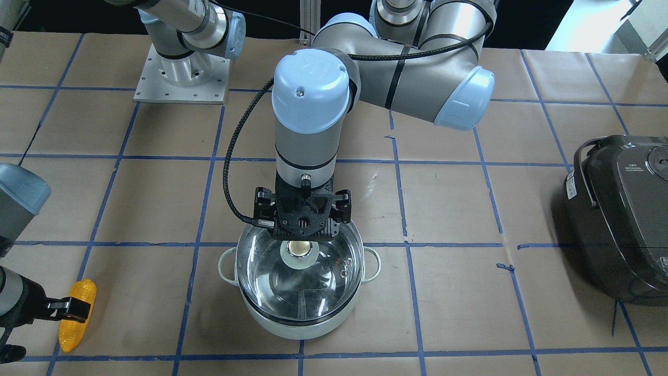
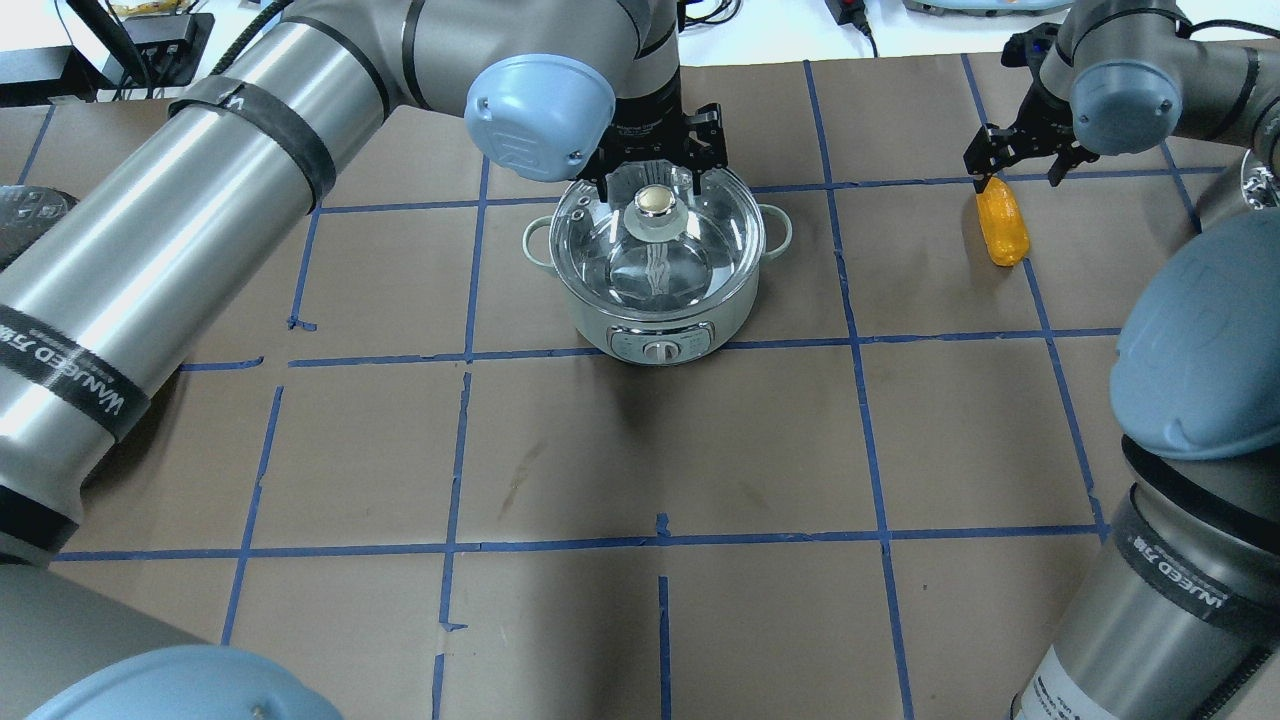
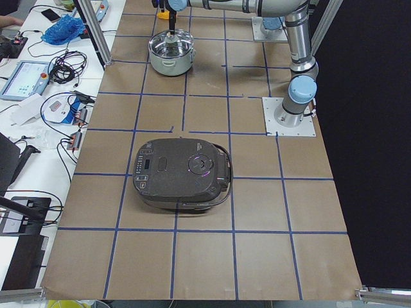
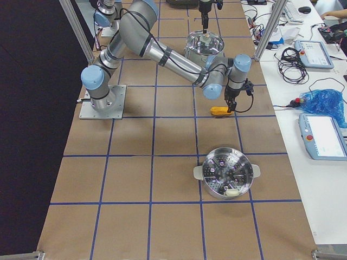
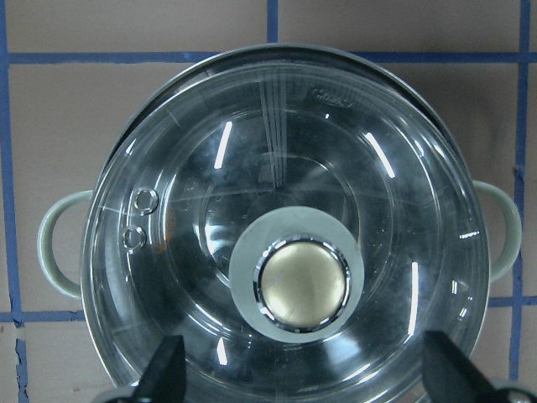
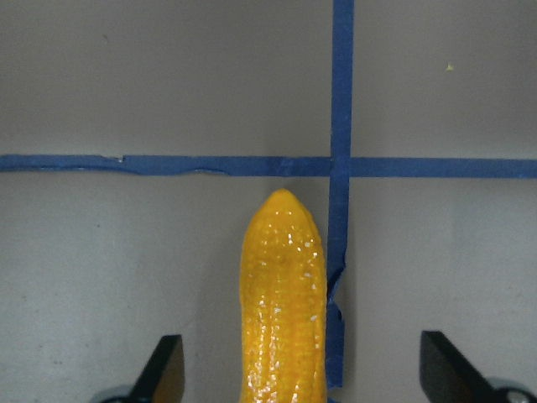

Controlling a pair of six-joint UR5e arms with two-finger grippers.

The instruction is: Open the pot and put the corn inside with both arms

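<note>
Left fingers (image 5: 168, 369) spread, lid knob (image 5: 302, 284) below the tips, not gripped | lid (image 5: 210, 151) seated on pot (image 2: 600, 315) | right fingers (image 6: 165, 365) spread, corn (image 6: 281, 302) lying flat on surface (image 6: 126, 84) below them, off-centre, tips apart from it, not pinched

Glossy bumpy plastic corn (image 6: 283, 302); clear glass lid (image 5: 285, 227); matt paper table (image 2: 640, 450).

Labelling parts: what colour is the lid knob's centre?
Knob: brassy gold centre, pale ring; clearest in left wrist view.
</note>
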